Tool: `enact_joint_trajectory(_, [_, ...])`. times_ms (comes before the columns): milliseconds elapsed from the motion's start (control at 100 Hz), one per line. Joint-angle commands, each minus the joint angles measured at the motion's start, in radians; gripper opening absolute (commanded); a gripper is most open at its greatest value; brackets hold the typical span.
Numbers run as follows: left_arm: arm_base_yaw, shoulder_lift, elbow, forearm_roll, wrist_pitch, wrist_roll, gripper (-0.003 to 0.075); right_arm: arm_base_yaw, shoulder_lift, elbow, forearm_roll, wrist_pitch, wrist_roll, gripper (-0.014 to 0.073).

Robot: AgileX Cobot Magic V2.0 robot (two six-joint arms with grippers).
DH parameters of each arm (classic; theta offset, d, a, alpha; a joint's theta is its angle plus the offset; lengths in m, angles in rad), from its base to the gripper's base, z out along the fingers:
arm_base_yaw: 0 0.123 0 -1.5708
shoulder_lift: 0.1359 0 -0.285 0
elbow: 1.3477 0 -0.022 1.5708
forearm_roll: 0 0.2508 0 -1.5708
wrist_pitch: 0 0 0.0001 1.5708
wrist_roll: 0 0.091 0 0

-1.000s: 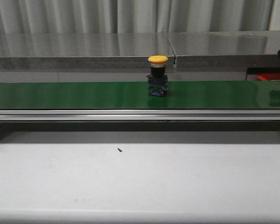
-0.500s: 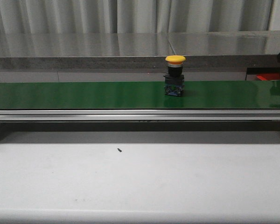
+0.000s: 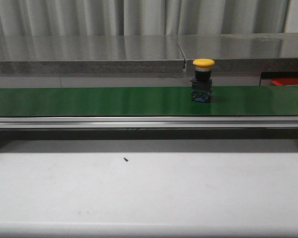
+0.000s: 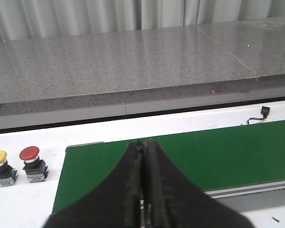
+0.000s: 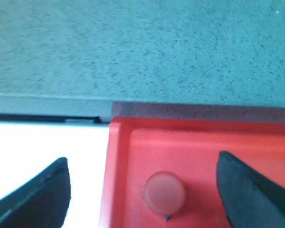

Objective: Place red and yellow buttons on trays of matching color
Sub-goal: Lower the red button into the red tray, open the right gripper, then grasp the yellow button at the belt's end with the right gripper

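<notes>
Red button (image 5: 165, 191) sits in red tray (image 5: 121, 156); my right end effector (image 5: 142, 190) is open, left end effector (image 4: 143, 190) closed. Next I intercept the yellow button (image 3: 202, 79) on the belt (image 3: 89, 101).

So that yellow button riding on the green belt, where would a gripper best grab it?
Probably from above, fingers closing under the wide cap on the narrower black collar of the yellow button. It stands upright on the green belt, cap on top, so the mushroom cap should keep it from slipping out. The blocky base is a fallback.
</notes>
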Motion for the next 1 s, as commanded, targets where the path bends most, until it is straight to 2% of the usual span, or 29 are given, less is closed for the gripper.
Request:
enact_joint_trajectory(0, [-0.005, 0.003, -0.025, -0.014, -0.072, 0.001, -0.0019, -0.007, -0.109, -0.03, 0.01, 0.051, -0.009, 0.0619])
enact_joint_trajectory(170, [-0.005, 0.003, -0.025, -0.014, -0.072, 0.001, -0.0019, -0.007, -0.208, 0.086, 0.021, 0.127, -0.011, 0.0619])
enact_joint_trajectory(430, [-0.005, 0.003, -0.025, -0.014, -0.072, 0.001, -0.0019, 0.056, -0.488, 0.502, 0.058, 0.085, -0.122, 0.0619])
enact_joint_trajectory(550, [-0.005, 0.003, -0.025, -0.014, -0.072, 0.001, -0.0019, 0.095, -0.568, 0.621, 0.058, 0.099, -0.129, 0.0619])
enact_joint_trajectory(720, [-0.005, 0.003, -0.025, -0.014, -0.072, 0.001, -0.0019, 0.128, -0.592, 0.669, 0.057, 0.224, -0.129, 0.0617])
enact_joint_trajectory(990, [-0.005, 0.003, -0.025, -0.014, -0.072, 0.001, -0.0019, 0.219, -0.584, 0.667, 0.054, 0.196, -0.166, 0.0615])
